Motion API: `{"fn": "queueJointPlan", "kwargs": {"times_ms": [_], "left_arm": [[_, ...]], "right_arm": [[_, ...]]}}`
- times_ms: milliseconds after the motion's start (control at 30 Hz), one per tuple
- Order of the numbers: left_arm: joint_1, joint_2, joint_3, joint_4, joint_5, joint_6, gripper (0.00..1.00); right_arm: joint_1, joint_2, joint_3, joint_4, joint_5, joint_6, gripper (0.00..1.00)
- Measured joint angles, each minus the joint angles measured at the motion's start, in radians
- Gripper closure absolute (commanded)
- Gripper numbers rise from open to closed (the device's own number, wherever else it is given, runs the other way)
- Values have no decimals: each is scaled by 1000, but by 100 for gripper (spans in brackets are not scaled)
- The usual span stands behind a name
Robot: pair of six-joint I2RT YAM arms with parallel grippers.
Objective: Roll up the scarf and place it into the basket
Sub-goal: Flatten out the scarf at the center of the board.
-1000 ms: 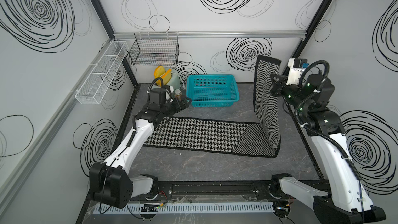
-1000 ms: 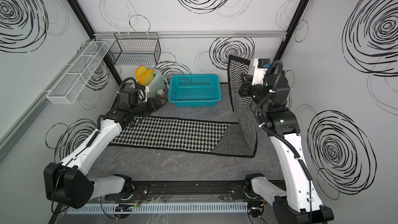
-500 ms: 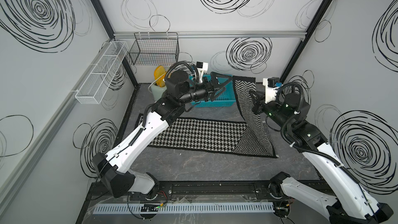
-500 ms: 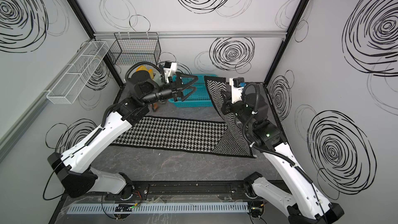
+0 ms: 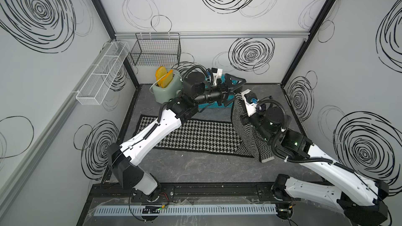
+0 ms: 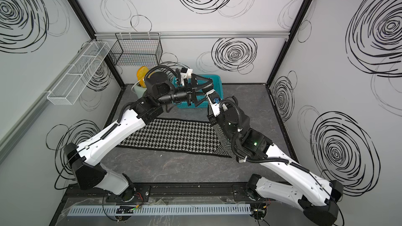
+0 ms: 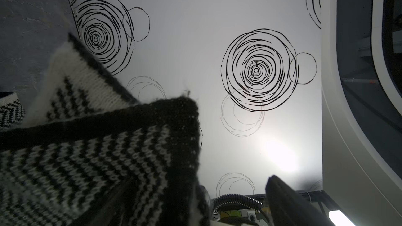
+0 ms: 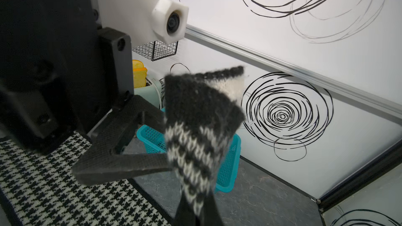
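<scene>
The dark, stone-patterned worktop (image 5: pixel 195 170) is the biggest thing here, and both tools hang over its far half. The scarf (image 5: pixel 202 135) takes up a long strip of it. Most of the cloth lies flat, below and nearer than the left tool (image 5: pixel 240 90), with its checked face up. The end under the right tool (image 8: pixel 196 209) is lifted off the worktop, so its zigzag face stands almost upright and climbs to a corner where the two tools meet.

The basket (image 8: pixel 228 166) stands on the worktop beneath and just beyond the left tool, close to the back wall and apart from the flat stretch of scarf. The toaster (image 5: pixel 167 91) sits behind that tool's wrist in the back corner, beside the basket, with yellow slices (image 5: pixel 162 77) poking out of its top.

The left tool is released. Its fingers (image 8: pixel 121 164) are spread wide and point sideways toward the right tool, and the scarf's raised corner sits at the mouth of that gap. From the left wrist camera the cloth covers one finger while the other stands clear of it. I can't tell whether the cloth touches either finger.

The right tool is clenched on the scarf, pinching it just below the corner, and the black-edged tip sticks out beyond its grip.
</scene>
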Motion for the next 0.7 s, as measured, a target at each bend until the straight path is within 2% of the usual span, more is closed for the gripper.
{"fn": "queueJointPlan", "kwargs": {"times_ms": [100,267,367,533,600,700], "left_arm": [[0,0,0,-41,-2,15,7],[0,-8,-32,-106,-6,52,15],[0,-14,-77,-103,-8,51,29],[1,-16,-105,-104,-10,46,40],[5,-21,-109,-103,-10,45,49],[11,-32,-122,-93,-10,46,56]], "right_arm": [[1,-4,-7,16,13,-10,100],[1,-7,-25,29,19,-21,100],[1,-8,-38,32,19,-26,100],[2,-18,-55,34,19,-27,100],[2,-24,-59,34,19,-27,100],[2,-27,-61,34,18,-26,100]]}}
